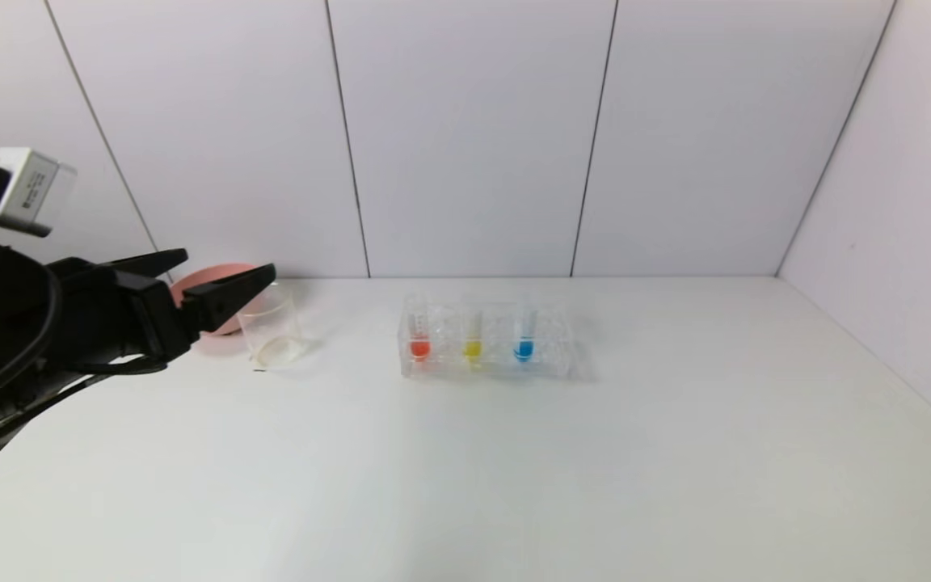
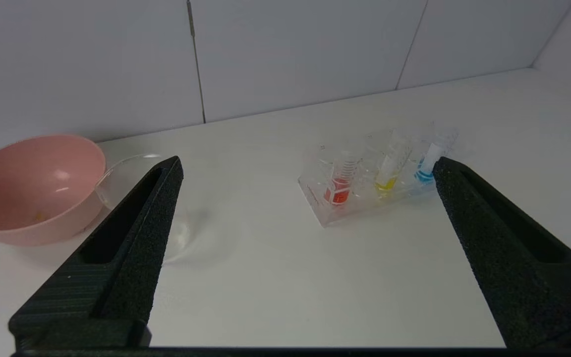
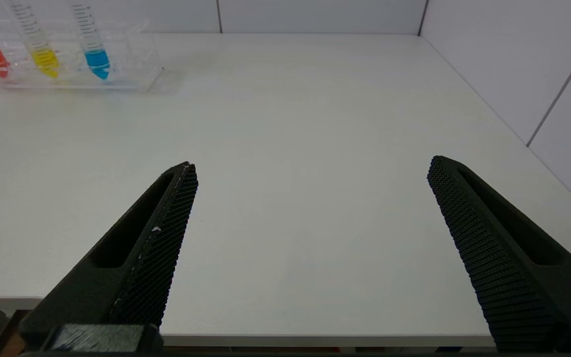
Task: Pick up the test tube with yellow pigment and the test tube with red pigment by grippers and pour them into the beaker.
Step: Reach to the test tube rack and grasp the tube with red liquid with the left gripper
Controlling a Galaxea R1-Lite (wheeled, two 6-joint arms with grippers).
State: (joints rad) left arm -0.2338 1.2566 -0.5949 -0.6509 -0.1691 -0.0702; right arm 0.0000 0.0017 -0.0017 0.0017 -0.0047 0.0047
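Head view: white table w/ pale panelled walls behind and on the right side.
Rack: clear plastic rack near table centre, toward the back wall; its long axis runs left-right, roughly parallel to that wall.
Red tube: test tube with red pigment at the rack's left end, upright, long axis vertical, rounded coloured tip down, open end up.
Yellow tube: test tube with yellow pigment in the middle slot, upright, tip down, just beside the red one.
Blue tube: tube with blue liquid on the right of the three, upright, tip down.
Beaker: clear beaker standing upright left of the rack, mouth up, well apart from it.
Bowl: pink bowl just behind-left of the beaker, partly hidden by the arm.
Left gripper: left gripper raised over the table's left side, fingers spread wide apart, nothing between them, tips pointing toward the beaker.
Right gripper: right gripper seen only in right wrist view, near the table's front edge, fingers wide apart, holding nothing, well away from the rack.
Open room: bare tabletop in front of and to the right of the rack, up to the right wall.
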